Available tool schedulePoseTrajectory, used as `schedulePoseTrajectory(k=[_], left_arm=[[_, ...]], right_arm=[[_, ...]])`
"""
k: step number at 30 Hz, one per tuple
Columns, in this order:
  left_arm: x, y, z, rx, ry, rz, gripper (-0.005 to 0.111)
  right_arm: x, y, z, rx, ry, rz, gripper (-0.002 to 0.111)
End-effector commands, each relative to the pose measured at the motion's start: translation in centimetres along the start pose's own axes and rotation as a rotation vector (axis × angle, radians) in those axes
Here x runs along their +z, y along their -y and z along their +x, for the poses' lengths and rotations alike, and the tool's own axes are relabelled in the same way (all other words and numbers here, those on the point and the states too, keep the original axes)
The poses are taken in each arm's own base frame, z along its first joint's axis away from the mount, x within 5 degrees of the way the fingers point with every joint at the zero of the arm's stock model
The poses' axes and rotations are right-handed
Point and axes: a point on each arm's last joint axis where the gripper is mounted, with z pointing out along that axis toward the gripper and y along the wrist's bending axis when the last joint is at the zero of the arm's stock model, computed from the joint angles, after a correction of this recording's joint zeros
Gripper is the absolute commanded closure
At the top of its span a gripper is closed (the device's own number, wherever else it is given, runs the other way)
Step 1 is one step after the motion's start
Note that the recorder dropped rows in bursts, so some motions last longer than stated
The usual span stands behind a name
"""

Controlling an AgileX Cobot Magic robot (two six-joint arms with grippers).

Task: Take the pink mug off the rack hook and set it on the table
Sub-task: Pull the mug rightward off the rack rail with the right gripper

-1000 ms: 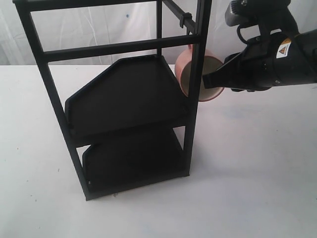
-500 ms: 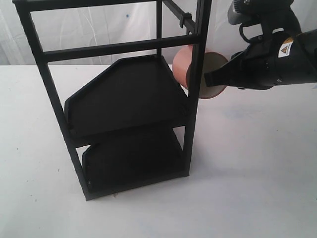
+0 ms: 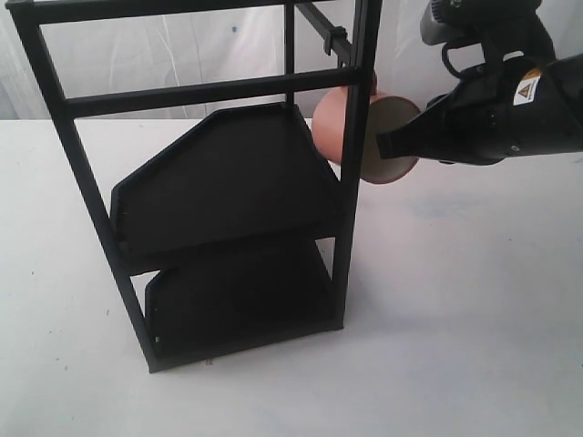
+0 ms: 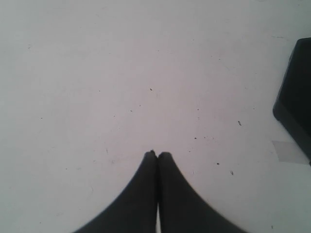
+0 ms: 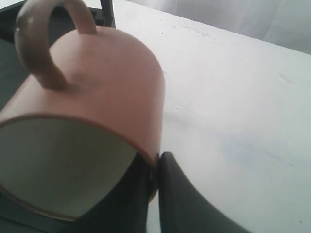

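- the table [image 3: 474,300]: white, wide; the rack [image 3: 219,182] stands on it
- the right gripper [image 5: 154,170]: fingers clamped on the mug's rim, one inside the mouth, one outside
- the pink mug [image 5: 107,73]: lying sideways in the air, handle up, mouth towards the gripper; beside the rack's corner post, just under the rack hook [image 3: 335,38]; whether the handle is on the hook is unclear
- the left gripper [image 4: 158,155]: fingers pressed together, empty, above bare table

Matt pink mug [image 5: 104,82], smooth table [image 3: 474,300]
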Motion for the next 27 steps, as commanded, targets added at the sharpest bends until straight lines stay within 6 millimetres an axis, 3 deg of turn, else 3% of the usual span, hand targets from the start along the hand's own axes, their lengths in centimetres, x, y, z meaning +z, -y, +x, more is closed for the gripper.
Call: schedulePoseTrajectory(k=[1,12,20,27], left_arm=[[0.0,0.0,0.1,0.001,0.001,0.006,0.107],[0.0,0.0,0.1,0.001,0.001,0.006,0.107],[0.0,0.0,0.1,0.001,0.001,0.006,0.107],[0.0,0.0,0.1,0.001,0.001,0.006,0.107]], right_arm=[[-1.6,0.0,-0.4,-0.016,0.034,0.002,0.108],[-4.6,0.5,-1.0,-0.125,0.094,0.067,0.108],[-4.7,0.9,-1.0,-0.14,0.086,0.111,0.108],[-5.5,2.6,-1.0,-0.097,0.085,0.293,0.108]])
